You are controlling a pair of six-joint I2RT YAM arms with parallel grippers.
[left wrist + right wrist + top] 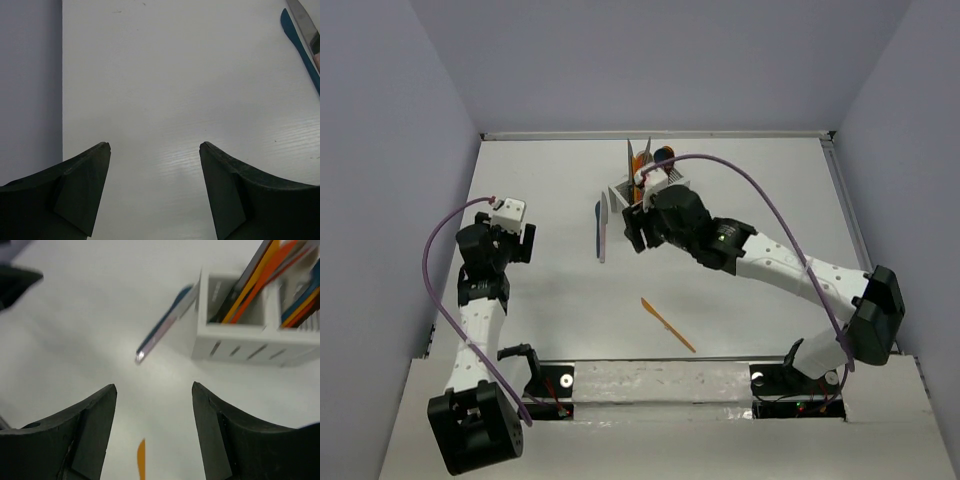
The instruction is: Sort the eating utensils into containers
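Observation:
The white slotted caddy (665,183) stands at the back centre with several utensils upright in it; it also shows in the right wrist view (252,337) holding orange, black and blue utensils. A grey utensil (604,228) and a blue one (596,228) lie side by side on the table left of the caddy; the right wrist view shows them (162,327), and the left wrist view shows them at its right edge (302,42). An orange knife (668,325) lies nearer the front; its tip shows in the right wrist view (141,460). My right gripper (154,390) is open and empty, hovering beside the caddy (638,232). My left gripper (154,147) is open and empty at the left (510,240).
Grey walls close the table on the left, back and right; the left wall (30,85) is close to my left gripper. A purple cable (760,195) arcs over the right arm. The near table edge (660,375) carries the arm bases.

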